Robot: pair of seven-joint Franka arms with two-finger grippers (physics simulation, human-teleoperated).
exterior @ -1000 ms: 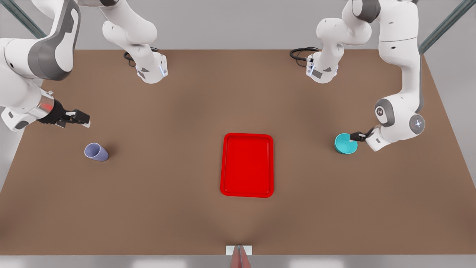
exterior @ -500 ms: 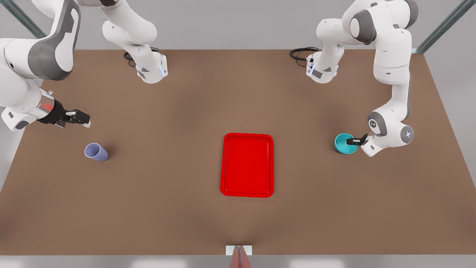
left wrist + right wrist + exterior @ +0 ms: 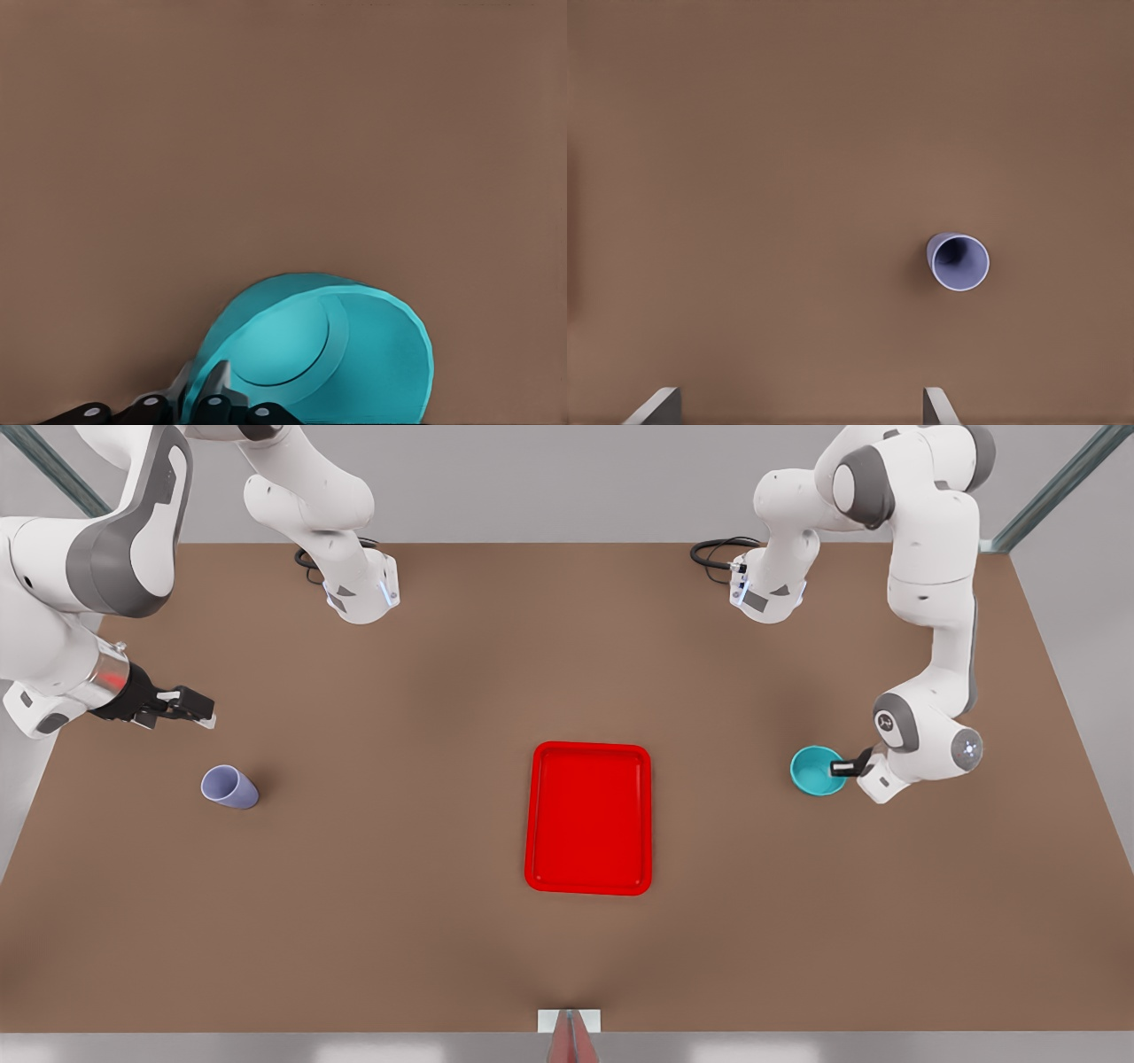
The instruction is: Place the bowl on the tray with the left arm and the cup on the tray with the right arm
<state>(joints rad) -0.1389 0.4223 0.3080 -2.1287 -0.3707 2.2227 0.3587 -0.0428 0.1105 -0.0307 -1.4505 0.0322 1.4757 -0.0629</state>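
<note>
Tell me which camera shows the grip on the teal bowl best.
The left wrist view: the bowl is seen close up, with the left gripper pinching its rim, one finger inside and one outside. The front view shows the bowl small, the gripper at its rim on the front view's right side.

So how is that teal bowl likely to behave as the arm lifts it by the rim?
The bowl looks rigid, so it probably won't flex. The left gripper pinches one side of the rim, so it may tilt or swing. Its smooth wall could let it slip between the fingers.
</note>
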